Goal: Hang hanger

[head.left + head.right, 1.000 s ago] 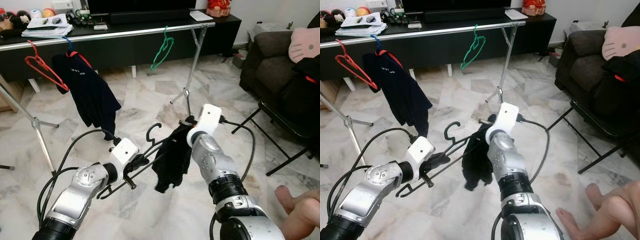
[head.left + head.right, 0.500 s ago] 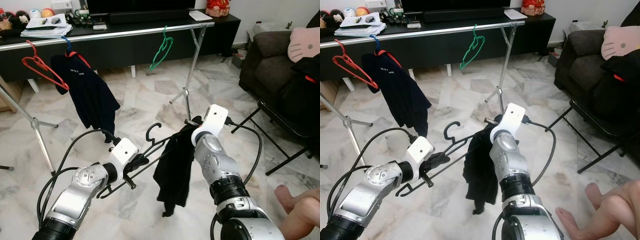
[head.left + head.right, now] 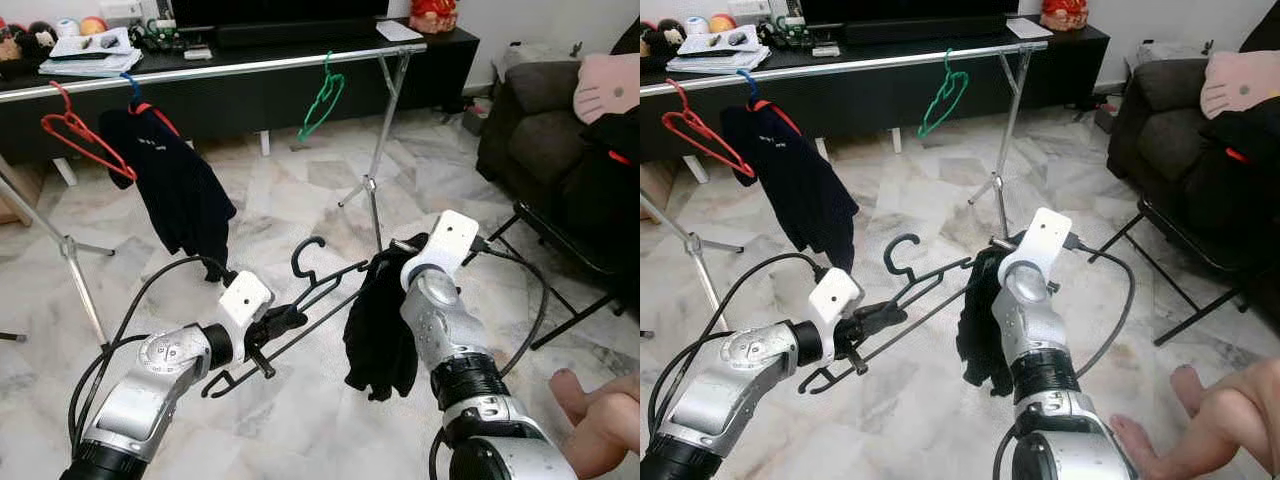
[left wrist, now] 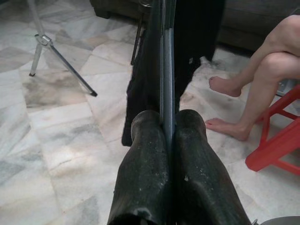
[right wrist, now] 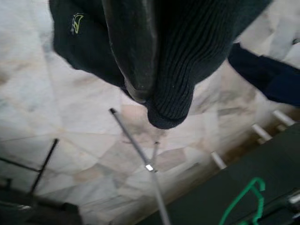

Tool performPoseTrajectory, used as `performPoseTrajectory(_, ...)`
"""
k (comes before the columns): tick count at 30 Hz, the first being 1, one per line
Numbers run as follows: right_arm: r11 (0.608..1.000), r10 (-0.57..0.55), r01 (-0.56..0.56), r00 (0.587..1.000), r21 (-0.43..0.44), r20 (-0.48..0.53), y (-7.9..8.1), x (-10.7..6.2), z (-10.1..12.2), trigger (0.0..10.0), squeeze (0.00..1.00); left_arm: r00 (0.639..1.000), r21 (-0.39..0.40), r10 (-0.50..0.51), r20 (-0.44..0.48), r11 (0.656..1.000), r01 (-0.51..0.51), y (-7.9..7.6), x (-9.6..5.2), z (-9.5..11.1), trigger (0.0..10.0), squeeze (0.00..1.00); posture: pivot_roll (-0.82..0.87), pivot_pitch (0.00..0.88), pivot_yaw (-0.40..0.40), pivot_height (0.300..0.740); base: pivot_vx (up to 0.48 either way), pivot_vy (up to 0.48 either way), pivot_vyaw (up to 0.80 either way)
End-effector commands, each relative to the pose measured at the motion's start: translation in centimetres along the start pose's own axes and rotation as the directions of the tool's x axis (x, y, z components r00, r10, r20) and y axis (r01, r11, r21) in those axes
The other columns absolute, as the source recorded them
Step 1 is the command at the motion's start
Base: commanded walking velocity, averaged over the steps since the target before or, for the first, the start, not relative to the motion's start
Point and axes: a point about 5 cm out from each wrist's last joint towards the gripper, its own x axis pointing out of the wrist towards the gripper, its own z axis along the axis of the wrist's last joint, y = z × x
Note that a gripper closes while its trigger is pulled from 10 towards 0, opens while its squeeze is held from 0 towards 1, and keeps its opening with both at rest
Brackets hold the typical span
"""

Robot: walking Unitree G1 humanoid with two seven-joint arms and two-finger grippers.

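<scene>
My left gripper (image 3: pixel 278 322) is shut on the upper bar of a black hanger (image 3: pixel 312 283); the hook points up and the hanger slants toward my right arm. In the left wrist view both fingers (image 4: pixel 146 164) pinch that thin bar (image 4: pixel 167 93). My right gripper (image 3: pixel 396 250) is shut on a black garment (image 3: pixel 380 330), which hangs bunched by the hanger's far end. The knit cloth (image 5: pixel 197 51) wraps over one finger (image 5: pixel 133 42). Behind stands the silver clothes rail (image 3: pixel 250 66), carrying a green hanger (image 3: pixel 323 100), a red hanger (image 3: pixel 80 135) and a dark shirt (image 3: pixel 175 190).
The rail's crossed legs (image 3: pixel 372 190) stand just beyond my right arm. A dark sofa (image 3: pixel 540 110) and a black folding chair (image 3: pixel 565 255) are on the right. A person's bare legs (image 3: pixel 600 420) rest at the lower right, with a red stool (image 4: pixel 281 145) beside them. A black TV console (image 3: pixel 240 95) lines the wall.
My right gripper has swung to the right and a little lower with the black garment, which dangled long half a second ago and now hangs bunched. The left gripper and hanger have barely moved.
</scene>
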Motion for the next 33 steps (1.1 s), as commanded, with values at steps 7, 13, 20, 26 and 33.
performPoseTrajectory(7, 0.985, 0.17, -0.17, 0.985, -0.036, -0.009, 3.3, -0.8, 0.1, 10.0, 0.0, 0.997, -0.018, -0.065, 0.029, 0.998, 0.065, -1.2, 0.6, 0.6, 10.0, 0.0, -0.03, 0.134, -0.03, 0.74, 0.0, 0.0, 0.0)
performPoseTrajectory(13, 0.948, 0.302, -0.303, 0.953, -0.095, -0.022, 5.3, -1.7, -0.1, 10.0, 0.0, 0.996, -0.026, -0.082, 0.026, 0.996, 0.083, -1.6, 1.0, 0.5, 10.0, 0.0, -0.03, 0.132, -0.03, 0.74, 0.0, 0.0, 0.0)
performPoseTrajectory(20, 0.963, 0.235, -0.226, 0.971, -0.148, 0.046, 3.7, -1.0, 1.2, 10.0, 0.0, 0.996, -0.01, -0.086, -0.019, 0.996, 0.086, -1.3, 0.1, -0.2, 10.0, 0.0, -0.03, 0.131, -0.03, 0.74, 0.0, 0.0, 0.0)
performPoseTrajectory(26, 0.978, 0.162, -0.152, 0.985, -0.143, 0.065, 1.8, -0.3, 2.2, 10.0, 0.0, 0.995, -0.009, -0.093, -0.046, 0.996, 0.093, -1.2, -0.5, -0.6, 10.0, 0.0, -0.03, 0.131, -0.033, 0.74, 0.0, 0.0, 0.0)
performPoseTrajectory(33, 0.981, 0.125, -0.116, 0.991, -0.158, 0.049, 0.8, 0.0, 2.1, 10.0, 0.0, 0.993, -0.002, -0.098, -0.064, 0.995, 0.098, -0.9, -0.9, -0.8, 10.0, 0.0, -0.03, 0.134, -0.033, 0.74, 0.0, 0.0, 0.0)
